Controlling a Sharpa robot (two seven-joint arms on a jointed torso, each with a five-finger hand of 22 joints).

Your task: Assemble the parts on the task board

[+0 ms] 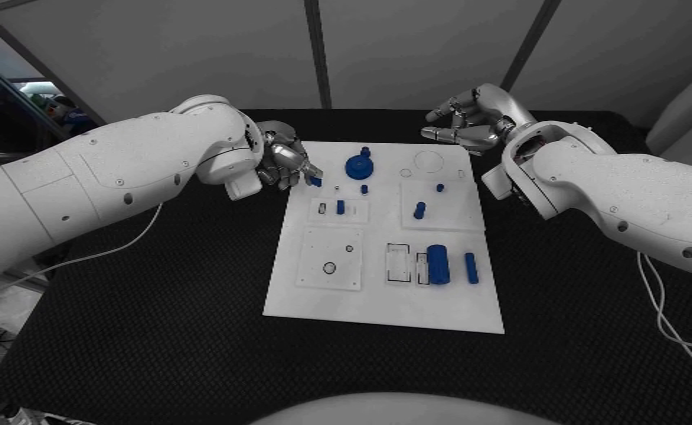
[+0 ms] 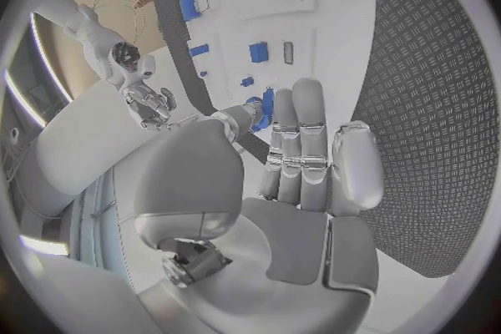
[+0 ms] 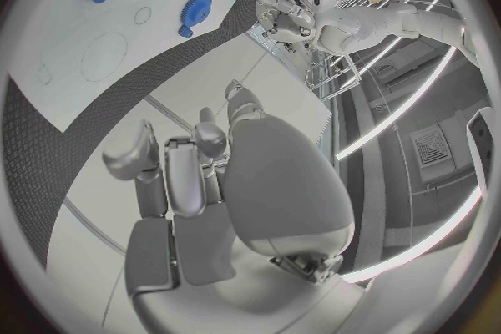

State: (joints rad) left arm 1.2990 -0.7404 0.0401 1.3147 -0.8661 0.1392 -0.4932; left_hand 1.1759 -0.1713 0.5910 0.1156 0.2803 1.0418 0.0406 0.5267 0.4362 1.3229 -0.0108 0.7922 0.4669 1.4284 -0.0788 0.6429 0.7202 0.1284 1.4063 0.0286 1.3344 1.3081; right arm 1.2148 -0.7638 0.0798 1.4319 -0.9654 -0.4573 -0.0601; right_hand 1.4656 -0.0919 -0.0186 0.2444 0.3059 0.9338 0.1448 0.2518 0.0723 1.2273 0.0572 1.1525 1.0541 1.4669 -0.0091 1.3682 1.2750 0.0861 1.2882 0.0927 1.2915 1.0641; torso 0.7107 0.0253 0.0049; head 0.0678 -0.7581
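The white task board [image 1: 389, 305] lies mid-table. My left hand [image 1: 284, 165] hangs over its far left edge, thumb and fingertips [image 2: 284, 113] closed around a small blue part [image 1: 313, 181]. Just to its right stands the blue gear [image 1: 359, 163]. Small blue pegs [image 1: 340, 207] [image 1: 420, 210] stand in the board's middle plates. A thick blue cylinder [image 1: 437, 265] and a slim one [image 1: 470, 266] lie near the right edge. My right hand [image 1: 469, 120] hovers beyond the board's far right corner with its fingers [image 3: 193, 159] apart and nothing in them.
Black table [image 1: 159, 325] surrounds the board on all sides. A square plate with a round hole [image 1: 330, 259] sits on the board's near left. My right forearm [image 1: 606, 190] reaches in from the right, raised above the table.
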